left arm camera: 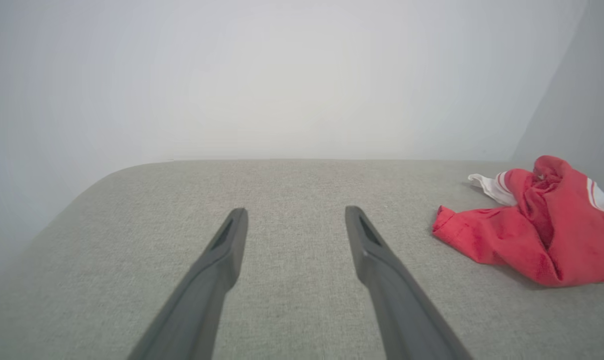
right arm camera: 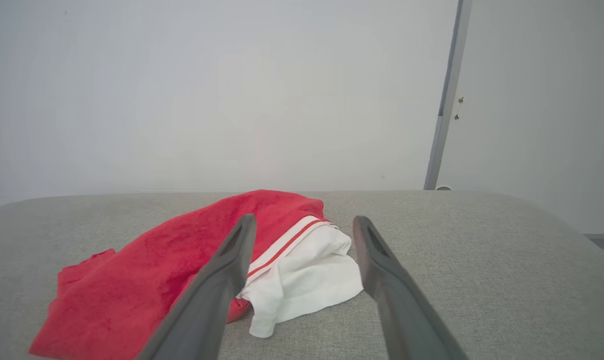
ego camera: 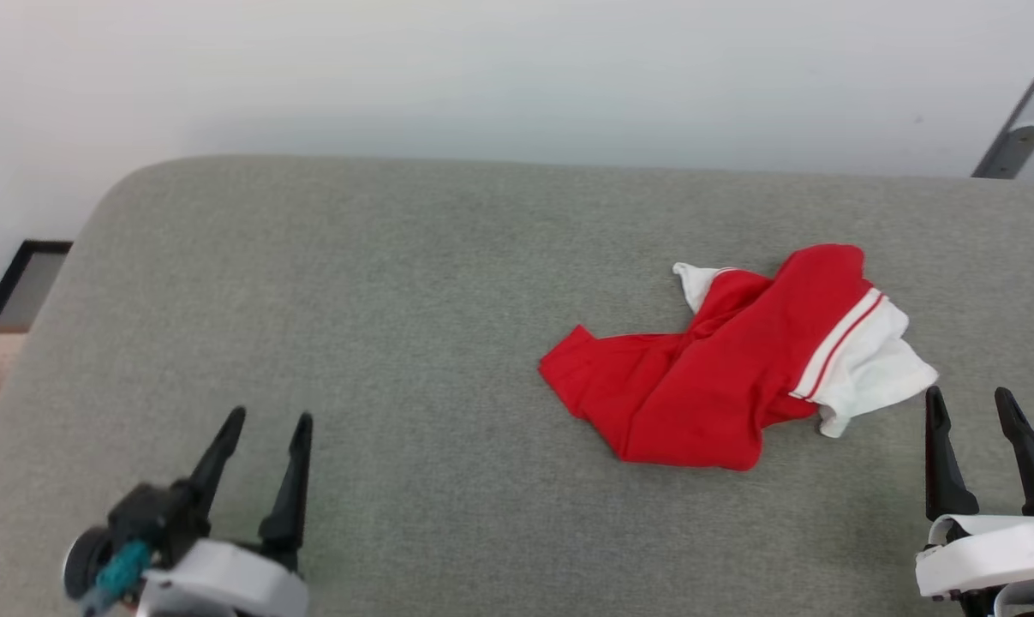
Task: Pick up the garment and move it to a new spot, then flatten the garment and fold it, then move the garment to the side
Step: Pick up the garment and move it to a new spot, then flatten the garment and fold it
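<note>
Head view: grey fabric top (ego camera: 397, 300) spans frame; garment (ego camera: 722, 368) crumpled on right half, white sleeve (ego camera: 868, 360) toward right edge; right gripper (ego camera: 969, 394) spread wide, empty, just beside sleeve; left gripper (ego camera: 271, 417) spread wide, empty, toward left edge, well apart

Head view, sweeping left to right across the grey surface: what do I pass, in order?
left gripper, open → the garment, lying crumpled → right gripper, open
</note>
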`<state>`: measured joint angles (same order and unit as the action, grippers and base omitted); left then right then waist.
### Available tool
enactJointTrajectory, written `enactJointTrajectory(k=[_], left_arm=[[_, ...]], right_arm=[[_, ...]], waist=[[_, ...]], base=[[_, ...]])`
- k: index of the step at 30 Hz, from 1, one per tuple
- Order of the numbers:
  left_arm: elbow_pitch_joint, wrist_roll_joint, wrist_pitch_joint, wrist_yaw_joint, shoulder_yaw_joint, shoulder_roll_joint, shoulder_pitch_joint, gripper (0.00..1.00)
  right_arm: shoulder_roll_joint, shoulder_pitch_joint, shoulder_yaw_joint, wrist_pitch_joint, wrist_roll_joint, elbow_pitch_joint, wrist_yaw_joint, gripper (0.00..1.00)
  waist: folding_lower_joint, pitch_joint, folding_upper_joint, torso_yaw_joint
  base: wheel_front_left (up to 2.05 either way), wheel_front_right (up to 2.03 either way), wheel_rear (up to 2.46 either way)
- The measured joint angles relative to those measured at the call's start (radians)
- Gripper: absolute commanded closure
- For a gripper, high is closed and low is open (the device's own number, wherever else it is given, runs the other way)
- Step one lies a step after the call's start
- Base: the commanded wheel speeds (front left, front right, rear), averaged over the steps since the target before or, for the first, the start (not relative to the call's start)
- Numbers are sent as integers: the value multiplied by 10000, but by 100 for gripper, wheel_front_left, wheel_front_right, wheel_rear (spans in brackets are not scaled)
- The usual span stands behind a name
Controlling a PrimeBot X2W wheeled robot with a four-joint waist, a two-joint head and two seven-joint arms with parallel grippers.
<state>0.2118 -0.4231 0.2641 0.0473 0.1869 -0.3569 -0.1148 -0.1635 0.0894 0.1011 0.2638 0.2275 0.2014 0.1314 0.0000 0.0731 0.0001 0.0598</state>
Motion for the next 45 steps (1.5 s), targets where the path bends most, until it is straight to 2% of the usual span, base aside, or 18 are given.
enactJointTrajectory(k=[6,14,22,28,32,36,40,45], left_arm=[[-704,809,0,98,-1120,525,999,0],[-844,1390,0,499,-1572,1011,1200,0],[-742,1718,0,675,-1804,1267,1235,0],[-759,1873,0,765,-1632,1068,754,0],[-671,1960,0,805,-966,418,-732,0],[-359,1519,-443,819,662,-552,-2922,0],[221,629,-1689,819,2606,-1463,-5590,0],[1559,-1812,-4299,817,5005,-1931,-8446,0]], right_arm=[[217,-88,50,0,6,-431,0,0],[366,-183,82,0,12,-537,0,0],[360,-180,-2,0,10,-527,0,0],[395,113,-234,0,17,-552,0,0],[495,543,-451,0,102,-621,0,0],[669,942,-558,0,186,-662,0,0],[865,1322,-790,0,268,-654,0,0],[1051,1727,-1116,0,523,-612,0,0]], waist=[[0,-185,0,-353],[0,-101,0,-460],[0,-64,0,-483],[0,135,0,-651],[0,499,0,-864],[0,964,0,-1195],[0,1460,0,-1650],[0,2032,0,-2370]], base=[[0,0,0],[0,0,0],[0,0,0],[0,0,0],[0,0,0],[0,0,0],[0,0,0],[0,0,0]])
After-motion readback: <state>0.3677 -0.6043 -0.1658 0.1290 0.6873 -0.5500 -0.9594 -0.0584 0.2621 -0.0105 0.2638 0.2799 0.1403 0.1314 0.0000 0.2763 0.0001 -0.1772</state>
